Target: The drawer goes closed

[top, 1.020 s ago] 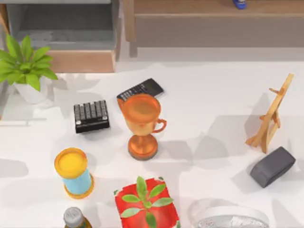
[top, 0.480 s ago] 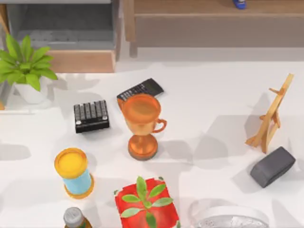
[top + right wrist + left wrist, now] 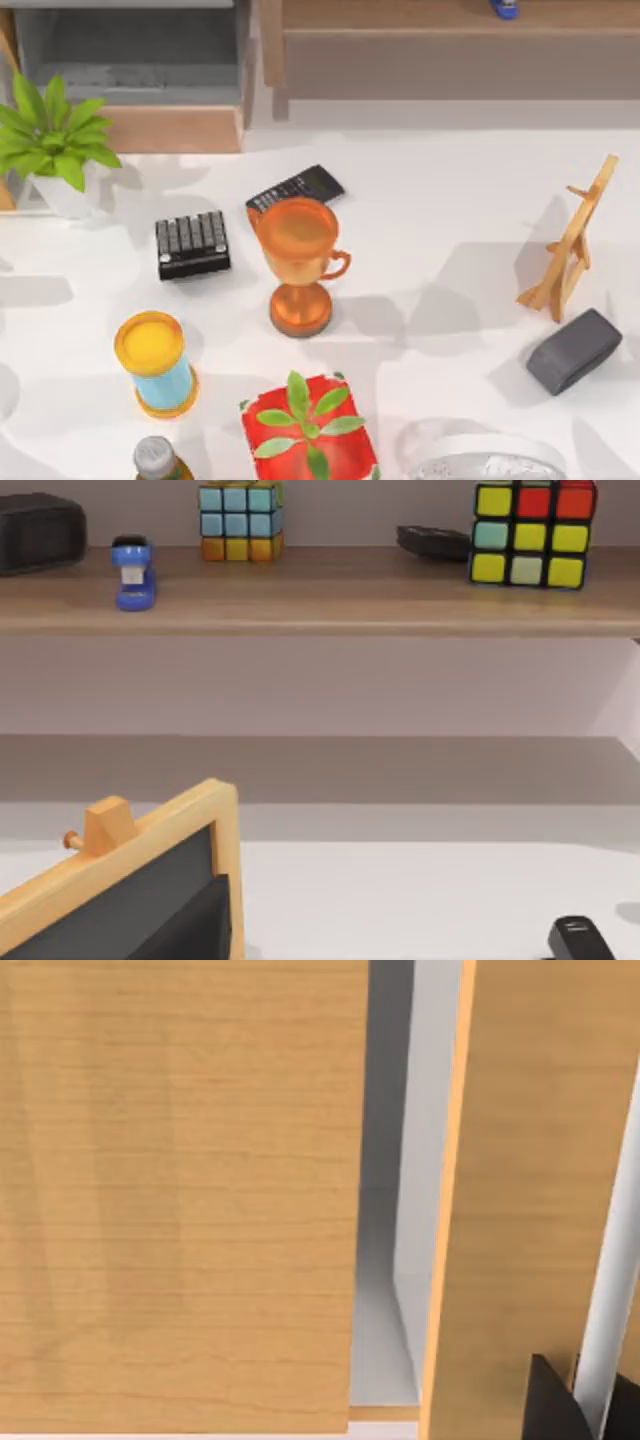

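Observation:
The drawer (image 3: 170, 128) is at the back left of the table. It stands pulled out, so its grey inner walls and speckled floor (image 3: 130, 75) show behind the light-tan front panel. In the left wrist view, tan wooden panels (image 3: 180, 1190) are very close, with a narrow grey gap (image 3: 385, 1260) between them. A dark part of my left gripper (image 3: 560, 1405) sits at that picture's edge against the wood. A dark tip of my right gripper (image 3: 578, 940) shows low over the white table, facing the long shelf.
A potted plant (image 3: 55, 145) stands just before the drawer's left corner. A black keypad (image 3: 192, 243), calculator (image 3: 297, 187), orange trophy (image 3: 298, 262), yellow-topped can (image 3: 153, 362), red planter (image 3: 308, 428), wooden easel (image 3: 572, 245) and grey block (image 3: 574, 350) crowd the table. The shelf (image 3: 320, 590) holds cubes and a blue stapler.
Nothing on the table has moved. Shadows on the left side of the table have shifted, and a tan sliver at the top view's left edge has crept toward the drawer.

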